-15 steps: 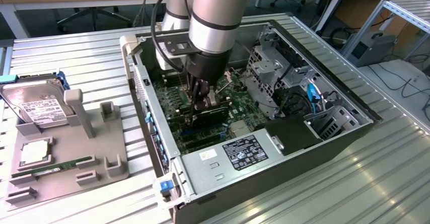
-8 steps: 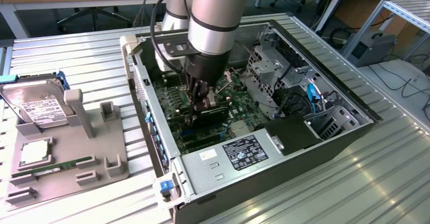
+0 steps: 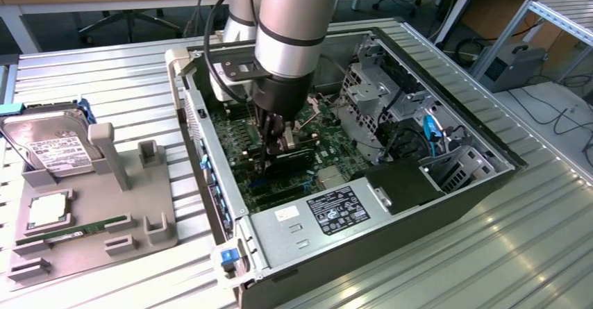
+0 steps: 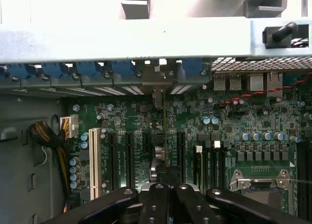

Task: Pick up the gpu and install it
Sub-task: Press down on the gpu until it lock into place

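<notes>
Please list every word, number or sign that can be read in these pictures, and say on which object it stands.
None can be read.
Power supply label: print too small.
Hard drive label: print too small.
Green board: white markings blurred.

Even, diffuse overhead light fills the exterior view; the ribbed desk (image 3: 482, 253) carries soft glare streaks, and the case (image 3: 371, 239) interior lies in shadow. In the wrist view the case rim (image 4: 146, 43) is overexposed to near white, the motherboard (image 4: 243, 121) dimmer, and both pictures look soft.
</notes>
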Robot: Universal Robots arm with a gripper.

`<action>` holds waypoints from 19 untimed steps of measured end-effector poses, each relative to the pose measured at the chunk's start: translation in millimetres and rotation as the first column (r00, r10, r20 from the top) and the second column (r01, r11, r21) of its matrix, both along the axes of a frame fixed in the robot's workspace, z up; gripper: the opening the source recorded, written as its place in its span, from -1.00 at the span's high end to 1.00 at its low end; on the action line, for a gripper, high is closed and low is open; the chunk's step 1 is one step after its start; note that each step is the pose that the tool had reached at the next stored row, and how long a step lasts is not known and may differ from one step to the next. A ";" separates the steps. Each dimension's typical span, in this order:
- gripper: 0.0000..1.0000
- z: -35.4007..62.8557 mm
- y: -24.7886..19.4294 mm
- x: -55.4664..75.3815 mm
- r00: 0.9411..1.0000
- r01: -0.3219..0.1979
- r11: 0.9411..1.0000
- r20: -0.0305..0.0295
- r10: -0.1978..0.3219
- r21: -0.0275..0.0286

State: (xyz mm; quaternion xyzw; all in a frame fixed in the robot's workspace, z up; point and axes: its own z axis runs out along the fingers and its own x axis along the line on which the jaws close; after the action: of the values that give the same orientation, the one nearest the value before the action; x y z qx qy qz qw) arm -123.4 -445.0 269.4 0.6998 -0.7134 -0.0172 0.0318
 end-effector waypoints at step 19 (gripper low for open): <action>0.79 14.5 0.5 14.9 1.000 0.000 1.000 -0.010 0.000 0.000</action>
State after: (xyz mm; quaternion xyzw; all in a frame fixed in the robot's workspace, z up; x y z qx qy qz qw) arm -108.5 -444.5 283.9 0.6997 -0.7133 -0.0207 0.0351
